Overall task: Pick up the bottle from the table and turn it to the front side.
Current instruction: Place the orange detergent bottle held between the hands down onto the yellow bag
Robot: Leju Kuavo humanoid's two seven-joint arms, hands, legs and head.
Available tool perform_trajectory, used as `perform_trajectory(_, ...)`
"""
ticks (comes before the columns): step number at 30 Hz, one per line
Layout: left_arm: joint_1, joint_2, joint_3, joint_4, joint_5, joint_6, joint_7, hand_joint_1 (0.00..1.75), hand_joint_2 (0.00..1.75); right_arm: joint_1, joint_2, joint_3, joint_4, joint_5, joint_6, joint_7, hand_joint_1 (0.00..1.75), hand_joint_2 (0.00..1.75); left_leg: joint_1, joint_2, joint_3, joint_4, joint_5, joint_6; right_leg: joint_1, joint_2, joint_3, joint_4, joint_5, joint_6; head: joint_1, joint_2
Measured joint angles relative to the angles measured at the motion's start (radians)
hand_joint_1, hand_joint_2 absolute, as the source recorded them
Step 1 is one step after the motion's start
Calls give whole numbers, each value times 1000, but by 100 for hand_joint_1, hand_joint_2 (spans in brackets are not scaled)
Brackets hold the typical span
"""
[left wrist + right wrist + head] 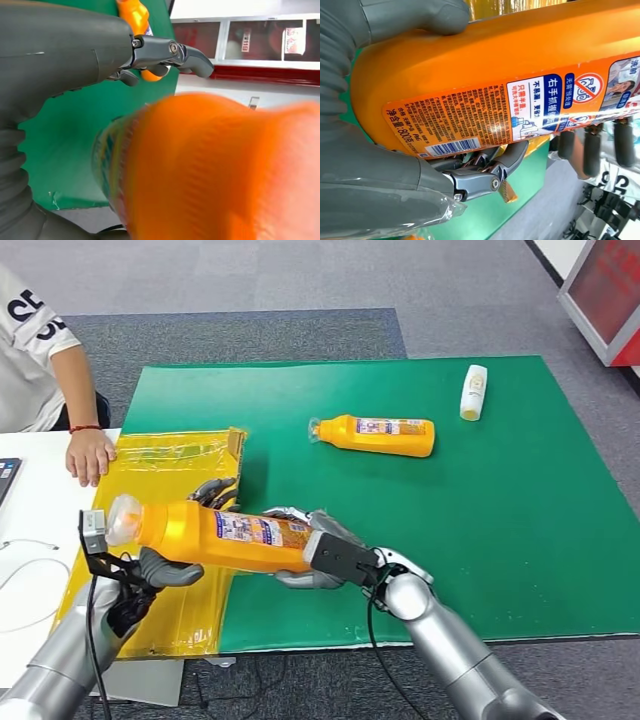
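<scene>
Gripping the level orange bottle (219, 533): right robot hand (321, 555) at base, left robot hand (147, 575) near neck.

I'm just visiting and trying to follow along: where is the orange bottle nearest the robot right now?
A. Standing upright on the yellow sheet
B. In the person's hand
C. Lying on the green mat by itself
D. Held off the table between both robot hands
D: the orange bottle lies sideways above the table, the right hand at its base and the left hand under its neck end.

Probably a robot test lab, green mat (453, 540), grey carpet (264, 280), seated person (34, 350)
</scene>
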Motion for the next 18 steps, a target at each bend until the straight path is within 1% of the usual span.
perform_trajectory(7,-7,-1,-11,3,5,7,-4,0,175,-4,8,1,17,9,-11,10,175,175,0,0,0,0,0,0,0,0,0,0,0,0,0,0)
perform_trajectory(18,-8,-6,-18,3,15,31,-14,0,175,-3,21,5,20,71,-61,31,175,175,0,0,0,0,0,0,0,0,0,0,0,0,0,0)
